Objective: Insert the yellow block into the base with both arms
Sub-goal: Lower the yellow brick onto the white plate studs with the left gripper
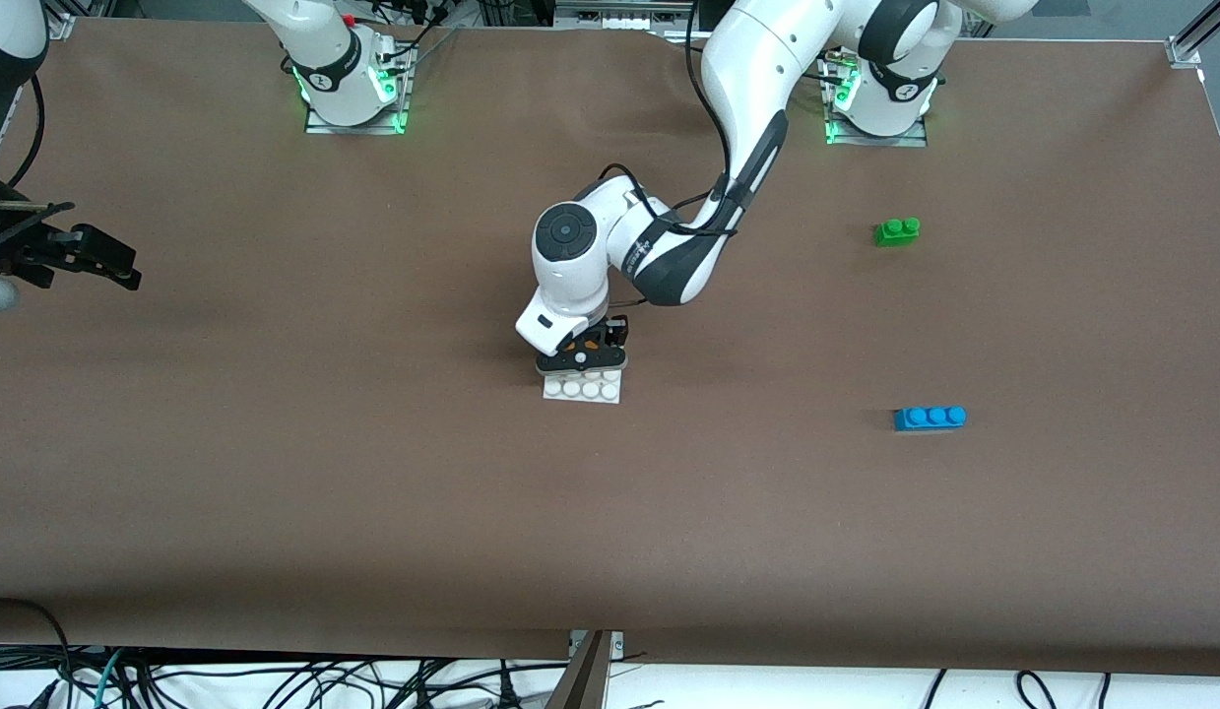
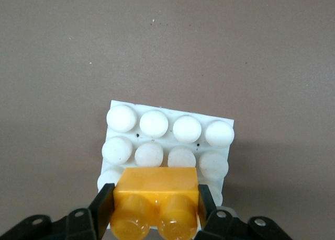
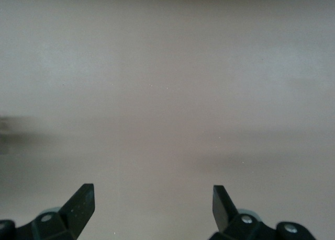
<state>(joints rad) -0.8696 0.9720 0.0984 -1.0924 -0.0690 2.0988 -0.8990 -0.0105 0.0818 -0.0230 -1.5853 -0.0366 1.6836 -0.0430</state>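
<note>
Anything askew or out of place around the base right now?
The base is slightly askew to the yellow block. The left gripper holds the yellow block over the white base, which lies flat. The right gripper waits open over bare table.

A wide table (image 1: 275, 473) under a matte brown cover fills the scene, evenly lit. Green lights (image 1: 398, 94) glow at its upper edge. Below its near edge, black cables (image 1: 275, 679) tangle over a pale floor (image 1: 816, 689).
</note>
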